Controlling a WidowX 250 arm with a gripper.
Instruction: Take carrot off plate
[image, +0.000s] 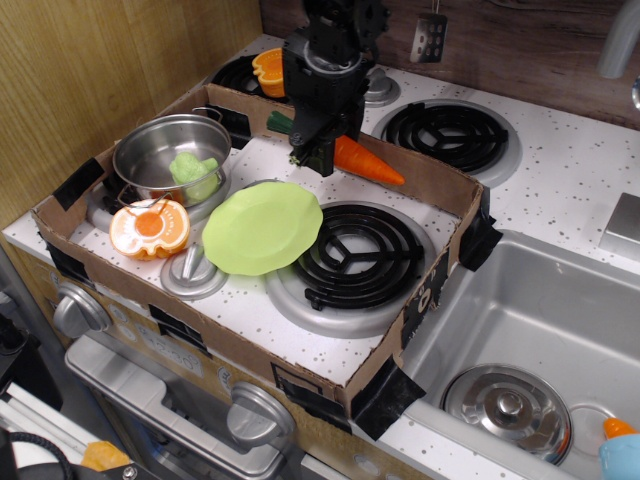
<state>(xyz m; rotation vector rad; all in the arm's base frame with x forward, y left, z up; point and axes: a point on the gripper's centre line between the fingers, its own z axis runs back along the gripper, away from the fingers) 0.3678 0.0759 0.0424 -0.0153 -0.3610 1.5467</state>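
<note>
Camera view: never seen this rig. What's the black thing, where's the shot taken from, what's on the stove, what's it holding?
It is one picture, shot from above and in front of a toy kitchen. The black thing at the top is a robot arm ending in a gripper. It grips a toy carrot near the green stem end; the orange tip points right, inside the back wall of a cardboard tray that sits on the stovetop. In the tray are a lime-green plate, now bare, a steel pot holding a small green toy, and an orange half-fruit toy. Another orange toy sits behind the tray. A sink with a metal lid in it is at right.
</note>
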